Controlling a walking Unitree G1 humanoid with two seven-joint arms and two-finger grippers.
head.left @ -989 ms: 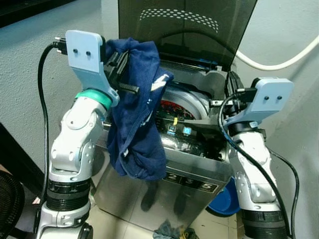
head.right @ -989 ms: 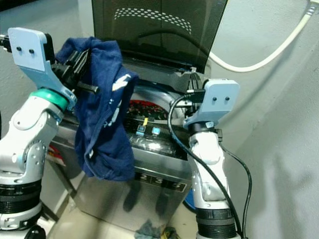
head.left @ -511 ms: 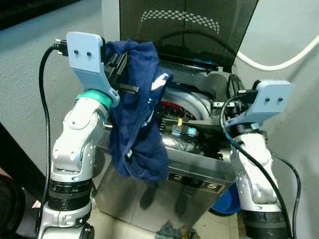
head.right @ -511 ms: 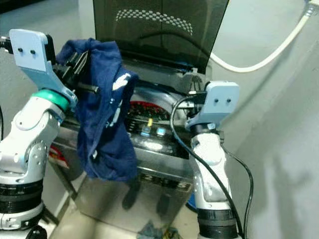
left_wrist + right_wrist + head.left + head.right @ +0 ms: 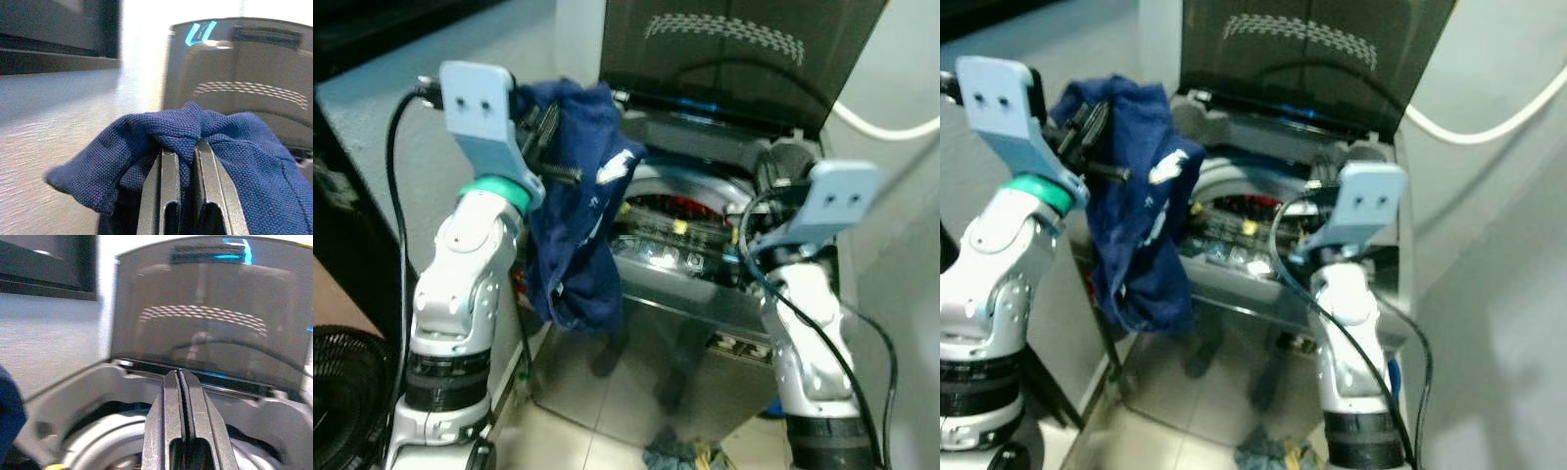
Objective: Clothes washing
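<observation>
The left pincer (image 5: 181, 161) is raised beside the open washer (image 5: 705, 245), pinching a bunch of navy shirt (image 5: 578, 225) between its fingers; the rest of the shirt hangs below it, outside the tub, against the washer's front corner. The right pincer (image 5: 181, 396) has its fingers pressed together on nothing, held over the washer's rim; the lid (image 5: 734, 49) stands upright beyond it.

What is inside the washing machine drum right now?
Under the raised lid, the washing machine drum shows red and dark items, too blurred to identify. The blue garment covers its left edge.
</observation>
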